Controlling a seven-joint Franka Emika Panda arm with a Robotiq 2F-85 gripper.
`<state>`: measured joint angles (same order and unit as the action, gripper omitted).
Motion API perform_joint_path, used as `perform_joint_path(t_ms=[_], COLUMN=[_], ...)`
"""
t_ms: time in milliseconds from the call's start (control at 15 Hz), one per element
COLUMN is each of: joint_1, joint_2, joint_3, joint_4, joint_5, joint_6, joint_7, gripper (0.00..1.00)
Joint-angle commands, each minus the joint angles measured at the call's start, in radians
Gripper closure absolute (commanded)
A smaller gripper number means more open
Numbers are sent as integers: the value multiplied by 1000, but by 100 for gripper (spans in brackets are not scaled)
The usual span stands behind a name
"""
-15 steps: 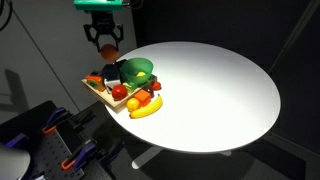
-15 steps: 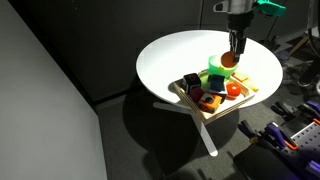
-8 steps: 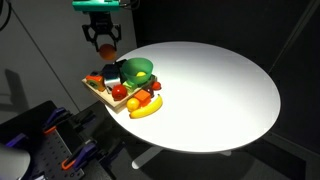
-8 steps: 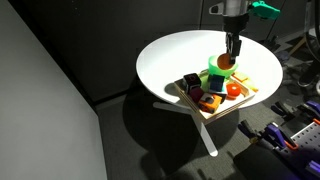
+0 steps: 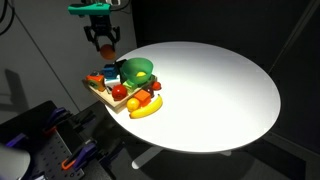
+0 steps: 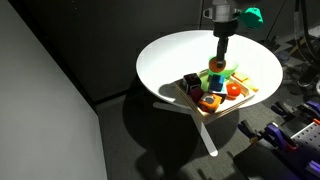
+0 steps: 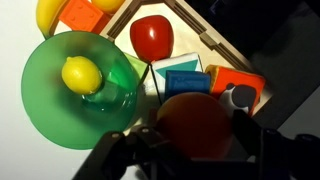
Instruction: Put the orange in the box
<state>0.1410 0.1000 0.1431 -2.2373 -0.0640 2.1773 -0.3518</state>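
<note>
- The white round table (image 5: pixel 225 90) (image 6: pixel 175 50) is the biggest thing. All the objects are crowded at one edge of it, and the rest of the top is bare.
- The box (image 5: pixel 91 89) (image 6: pixel 192 105) lies flat at that edge. In the wrist view I see its light wooden rim (image 7: pixel 213 38) running diagonally.
- A green bowl (image 5: pixel 138 70) (image 7: pixel 45 105) stands at the box, touching the things in it. I cannot tell if it is inside the rim or just beside it.
- My gripper (image 5: pixel 107 44) (image 6: pixel 217 62) (image 7: pixel 192 142) hangs in the air above the box and points straight down. Its fingers (image 7: pixel 118 152) are pressed on both sides of the orange.
- A banana (image 5: pixel 145 109) (image 7: pixel 50 10) lies on the table, just beside the box.
- The orange (image 5: pixel 108 47) (image 6: pixel 217 64) (image 7: pixel 195 125) is pinched between my fingers, above the box and not touching anything in it. In the wrist view it covers part of the blocks under it.
- A red fruit (image 5: pixel 119 92) (image 6: pixel 233 89) (image 7: pixel 150 37) lies in the box, near the bowl.
- A lemon (image 7: pixel 82 73) sits inside the bowl.
- A blue block (image 7: pixel 183 80) and an orange-red block (image 7: pixel 238 82) lie side by side in the box, directly under the orange.
</note>
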Motion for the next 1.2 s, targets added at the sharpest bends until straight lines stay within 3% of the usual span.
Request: perform_joint_path(t_ms=[0,600,1133], joint_1=[0,6,2], joint_2=[47,154,210], joint_3=[1,-5,-21], joint_4=[53,146,182], joint_5=[10,-23,-39], joint_6=[12,16,16], joint_7=[106,215,223], gripper=[50,50,50])
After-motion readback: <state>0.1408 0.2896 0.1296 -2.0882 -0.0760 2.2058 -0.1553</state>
